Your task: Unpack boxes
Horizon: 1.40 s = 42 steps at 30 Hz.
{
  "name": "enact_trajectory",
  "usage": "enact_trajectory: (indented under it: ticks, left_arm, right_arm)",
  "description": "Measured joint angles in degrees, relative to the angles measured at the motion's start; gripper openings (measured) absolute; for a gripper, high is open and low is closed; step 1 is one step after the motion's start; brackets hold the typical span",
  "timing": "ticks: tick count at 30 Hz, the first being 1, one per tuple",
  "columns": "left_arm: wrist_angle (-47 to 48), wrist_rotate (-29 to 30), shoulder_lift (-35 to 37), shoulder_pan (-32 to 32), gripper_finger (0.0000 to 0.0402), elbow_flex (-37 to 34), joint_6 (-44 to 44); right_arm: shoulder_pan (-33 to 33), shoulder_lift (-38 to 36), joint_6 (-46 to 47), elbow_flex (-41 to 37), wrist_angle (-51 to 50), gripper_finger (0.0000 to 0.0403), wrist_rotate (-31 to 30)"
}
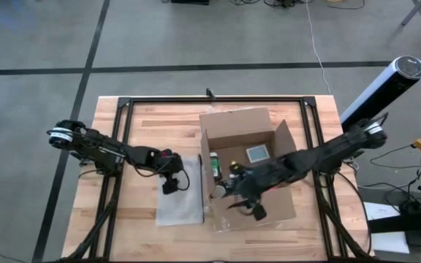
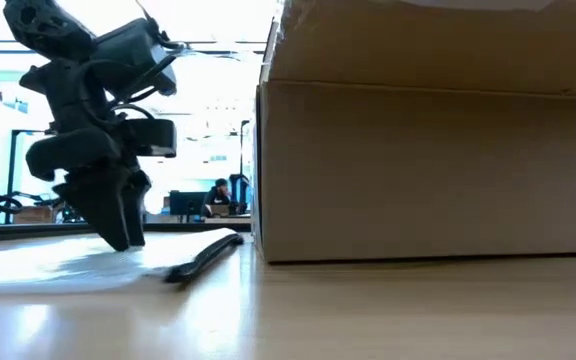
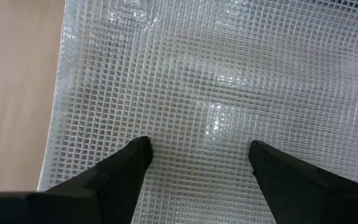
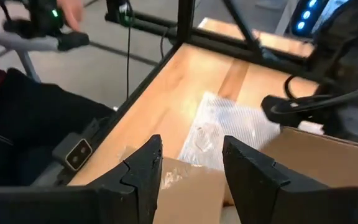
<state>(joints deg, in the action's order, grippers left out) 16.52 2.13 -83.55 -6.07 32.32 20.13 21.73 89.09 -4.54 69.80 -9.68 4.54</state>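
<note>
The brown cardboard box (image 1: 247, 128) stands open on the table's right half, its flaps spread; in the low view it is a wall (image 2: 428, 170). My right gripper (image 1: 245, 208) hangs over the box's near-left corner, open (image 4: 191, 158), with nothing between its fingers. It points toward the flat translucent pouch (image 4: 222, 124) left of the box. My left gripper (image 1: 169, 188) points steeply down over that pouch (image 3: 229, 74), open (image 3: 197, 155). Its fingertips stand at the pouch's surface (image 2: 118, 235). My left gripper comes at the pouch from above with its fingers spread, near one side edge (image 3: 61, 124). Whether the fingertips (image 3: 138, 149) touch the mesh surface I cannot tell. The pouch lies flat on the table.
Inside the box lie a green item (image 1: 214, 164) and a grey-faced item (image 1: 258, 153). A dark thin strip (image 2: 203, 258) lies between pouch and box. A black metal frame (image 1: 218, 98) rims the table. A person in dark clothes (image 4: 17, 118) sits beyond the table's near-left side.
</note>
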Motion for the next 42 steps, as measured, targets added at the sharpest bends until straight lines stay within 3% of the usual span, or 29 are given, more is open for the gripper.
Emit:
enact_trajectory:
  ticks: [8, 14, 17, 20, 28, 42]
  left_arm:
    - [0.64, -3.69, 0.36, -4.45, 0.0276, -0.09, 2.38]
    - [0.6, -4.24, 1.06, -7.9, 0.0276, -0.13, 5.68]
    - [0.42, -4.26, 1.21, -9.03, 0.0276, -0.13, 6.84]
    - [0.13, -4.26, 1.21, -9.68, 0.0276, -0.13, 8.0]
    - [-0.43, -4.61, 1.67, -10.29, 0.0276, -0.22, 9.86]
    - [-0.94, -6.7, 2.28, -11.58, 0.0276, -0.26, 10.36]
  right_arm:
    - [0.79, 11.18, 0.82, 9.03, -1.22, 0.0151, 4.63]
    - [0.01, 14.79, 3.31, 10.78, -5.58, 0.0156, 4.44]
    - [-1.21, 16.52, 3.46, 10.19, -8.85, 0.0153, 0.0]
    - [-3.37, 16.24, 3.41, 10.19, -11.1, 0.0149, -5.15]
    - [-11.21, 17.05, 2.32, 9.47, -12.24, 0.0154, -10.72]
    - [-19.89, 15.58, -1.23, 9.28, -14.37, 0.016, -10.05]
